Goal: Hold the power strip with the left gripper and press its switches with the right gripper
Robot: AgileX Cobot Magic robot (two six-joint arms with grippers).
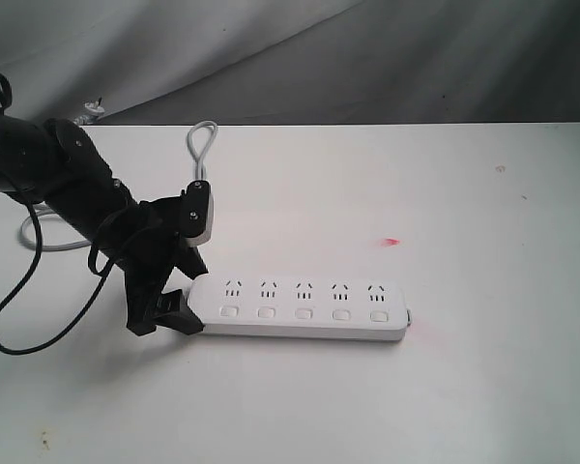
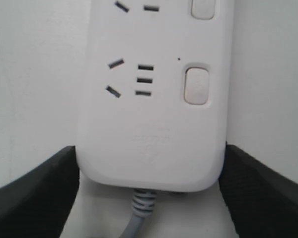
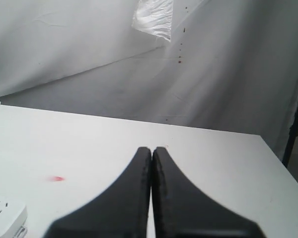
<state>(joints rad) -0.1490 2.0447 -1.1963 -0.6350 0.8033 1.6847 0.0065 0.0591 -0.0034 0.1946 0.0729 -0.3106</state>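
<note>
Because the bar must not slide while its buttons get pushed, the power strip [image 1: 304, 309] lies flat on the white worktop [image 1: 483, 387], long side toward the camera, w/ its row of five switches [image 1: 304, 313] along the near edge & sockets just behind. At the cord end the left end effector [image 2: 151, 148] straddles the strip across its width: jaws spread wide, black fingers [image 2: 35, 198] against each long edge, so it looks clamped on the strip. The grey cord [image 2: 141, 203] exits btwn the fingers. Switch tops sit uncovered, prob. so the other arm can reach them. Further off, past the strip's free end, the right end effector [image 3: 152, 151] hangs above the worktop, fingers pressed together, holding & touching nothing. Small red mark [image 1: 391, 241] behind the strip; creased grey cloth [image 1: 367, 58] at far back.
</note>
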